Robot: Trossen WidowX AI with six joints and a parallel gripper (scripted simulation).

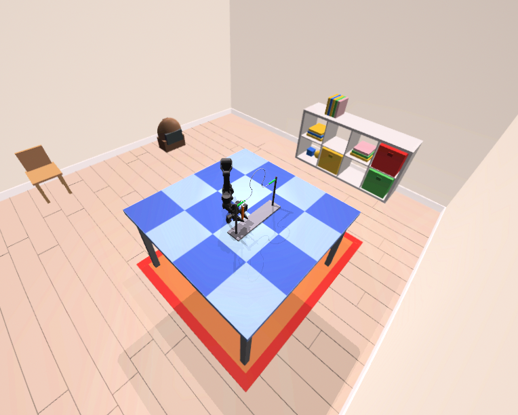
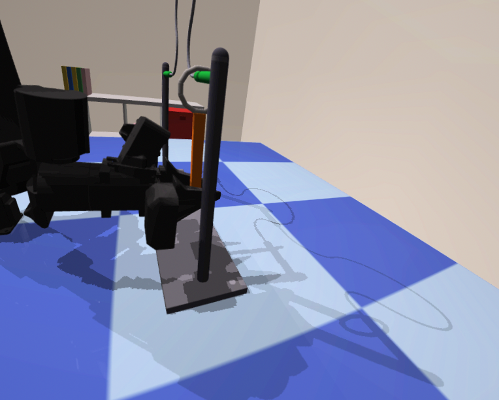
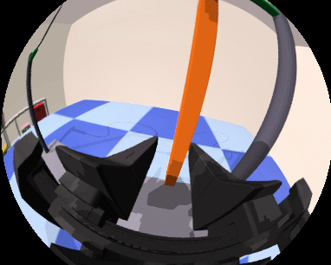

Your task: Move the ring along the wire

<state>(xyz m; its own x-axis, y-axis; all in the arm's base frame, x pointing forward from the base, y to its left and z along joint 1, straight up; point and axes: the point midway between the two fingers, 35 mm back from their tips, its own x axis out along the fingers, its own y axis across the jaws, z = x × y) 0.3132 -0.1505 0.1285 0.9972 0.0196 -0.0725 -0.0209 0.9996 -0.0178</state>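
Note:
The orange handle [image 1: 243, 212] [image 2: 197, 150] [image 3: 195, 82] hangs upright below its grey ring [image 2: 180, 87]. The ring hangs around the green part [image 1: 241, 203] [image 2: 202, 76] [image 3: 265, 6] beside the near post [image 1: 236, 220] [image 2: 214, 125] [image 3: 287, 65]. My gripper [image 3: 173, 144] is partly open. Its fingers stand on either side of the handle's lower end, with a gap on each side in the wrist view. The near post hides part of the ring and a finger in the exterior view. The ring is out of the wrist view.
The far post [image 1: 274, 192] [image 2: 165, 95] [image 3: 29, 87] carries the other green part [image 1: 272, 181] [image 2: 167, 73] [image 3: 33, 55]. The thin grey wire [image 1: 251, 186] [image 2: 176, 33] loops high between them. The near post stands close to the right finger. The grey base [image 1: 259, 218] [image 2: 179, 291] lies below.

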